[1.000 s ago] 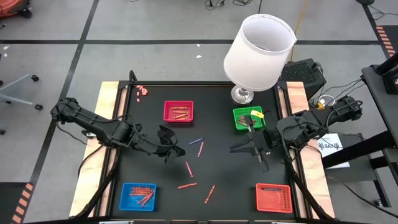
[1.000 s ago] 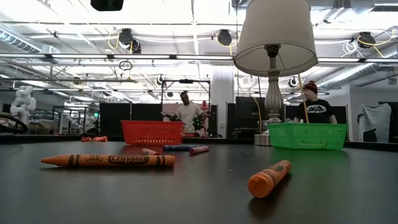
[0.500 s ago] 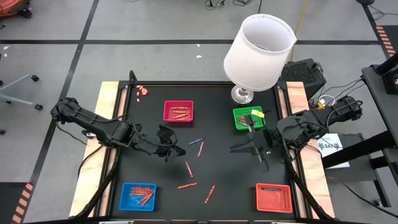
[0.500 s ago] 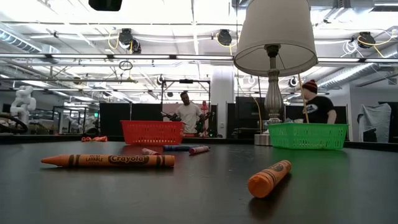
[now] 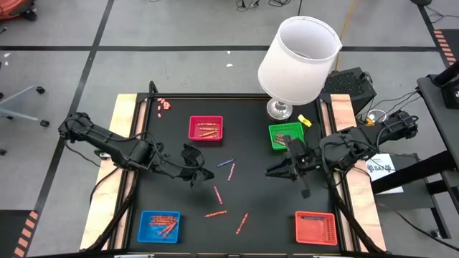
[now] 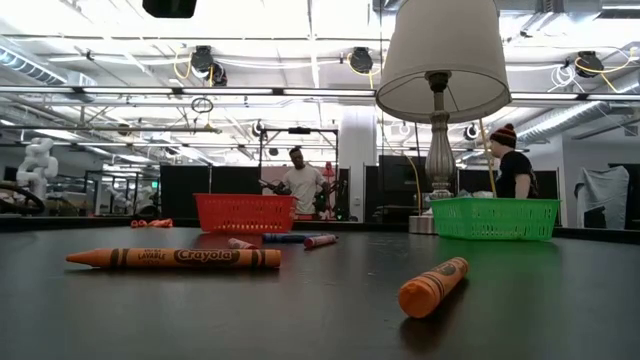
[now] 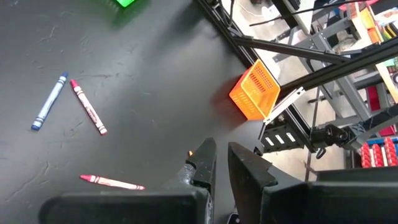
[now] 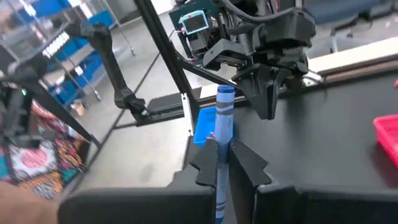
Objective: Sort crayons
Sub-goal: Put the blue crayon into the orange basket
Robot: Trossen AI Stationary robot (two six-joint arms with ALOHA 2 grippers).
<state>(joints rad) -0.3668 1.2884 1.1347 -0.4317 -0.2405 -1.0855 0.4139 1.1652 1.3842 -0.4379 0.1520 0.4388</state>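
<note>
Lying closest to the low camera are an orange crayon (image 6: 173,258) with its label readable and a stubbier orange one (image 6: 432,286) pointing away across the black table (image 6: 330,320). Behind them sit a pink stub, a blue crayon (image 6: 283,238) and a purple-pink one (image 6: 319,241), then the red tray (image 6: 245,213) and green tray (image 6: 494,218), with the lamp (image 6: 440,70) standing beside the green one. Way back in the room, two people are standing around.

From above, the loose crayons are scattered mid-table: a blue one and a red one side by side, plus three reddish ones (image 5: 216,213) lower down. The red tray near the far edge (image 5: 206,128) has a few crayons in it, the blue tray (image 5: 159,225) has a bunch, and the orange-red tray (image 5: 315,227) holds one. A little cluster of pink bits (image 5: 164,105) sits near the far left corner, and a blocky yellow object (image 5: 304,120) lies just beside the green tray.

The right gripper (image 5: 283,166) hovers right of centre, just near the green tray, jaws pinched on a blue crayon (image 8: 222,143) that sticks out past the fingertips. The left gripper (image 5: 203,172) hangs left of centre near the blue and red pair, jaws narrow with only a slit between them, holding nothing.
</note>
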